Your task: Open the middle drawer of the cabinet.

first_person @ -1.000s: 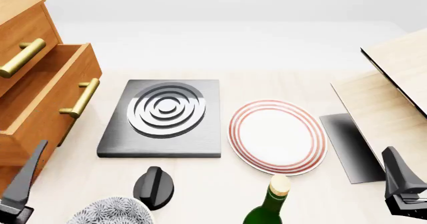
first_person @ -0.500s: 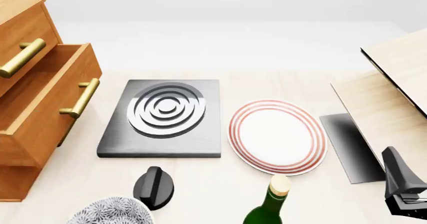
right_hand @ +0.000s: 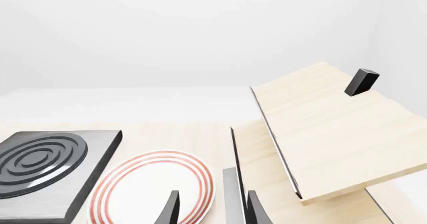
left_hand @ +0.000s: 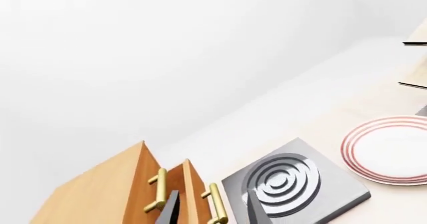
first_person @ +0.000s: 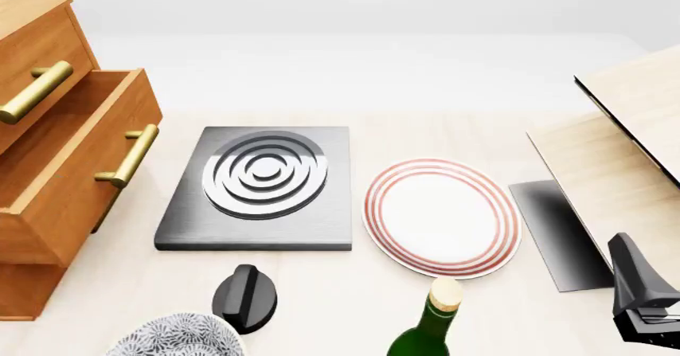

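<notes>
Front view, near to far: a pale wooden table [first_person: 318, 292] under blank white walls. At 4 o'clock the right gripper [first_person: 642, 300] hovers, its two fingers parted around nothing; the left gripper [left_hand: 207, 214] shows only in its wrist view, fingertips apart and unladen. At 9 o'clock stands the orange-brown cabinet [first_person: 27, 29], its middle drawer [first_person: 75, 165] pulled out, brass bar handle [first_person: 127, 155] facing the table.
</notes>
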Controlling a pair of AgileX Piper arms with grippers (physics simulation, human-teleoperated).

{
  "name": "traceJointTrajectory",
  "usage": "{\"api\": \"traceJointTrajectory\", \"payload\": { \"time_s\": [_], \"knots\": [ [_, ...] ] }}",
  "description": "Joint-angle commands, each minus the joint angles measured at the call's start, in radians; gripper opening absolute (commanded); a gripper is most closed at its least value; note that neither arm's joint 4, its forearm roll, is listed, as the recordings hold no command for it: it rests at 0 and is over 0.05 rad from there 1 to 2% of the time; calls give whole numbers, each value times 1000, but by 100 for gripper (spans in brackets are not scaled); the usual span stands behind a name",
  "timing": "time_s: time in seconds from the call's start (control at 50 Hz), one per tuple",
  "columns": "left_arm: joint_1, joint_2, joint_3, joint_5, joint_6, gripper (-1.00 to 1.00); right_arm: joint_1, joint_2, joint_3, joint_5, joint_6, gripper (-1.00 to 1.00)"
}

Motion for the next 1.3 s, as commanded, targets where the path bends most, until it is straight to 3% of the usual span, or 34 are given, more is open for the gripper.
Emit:
{"api": "traceJointTrajectory", "payload": {
  "time_s": [0.02, 0.32, 0.38, 0.6, 0.82, 0.88, 1.3],
  "knots": [
    [7, 62, -31, 31, -90, 100, 6, -3, 0, 0, -3, 100],
    [21, 140, -140, 124, -177, 100, 5, -3, 0, 0, -3, 100],
    [18, 139, -154, 134, -168, 100, 5, -3, 0, 0, -3, 100],
    [82, 176, -197, 201, -226, 100, 5, -3, 0, 0, -2, 100],
    [124, 223, -205, 226, -257, 100, 6, -3, 0, 0, -3, 100],
    [116, 258, -212, 239, -306, 100, 6, -3, 0, 0, -3, 100],
    [118, 355, -220, 216, -445, 100, 5, -3, 0, 0, -3, 100]
  ]
}}
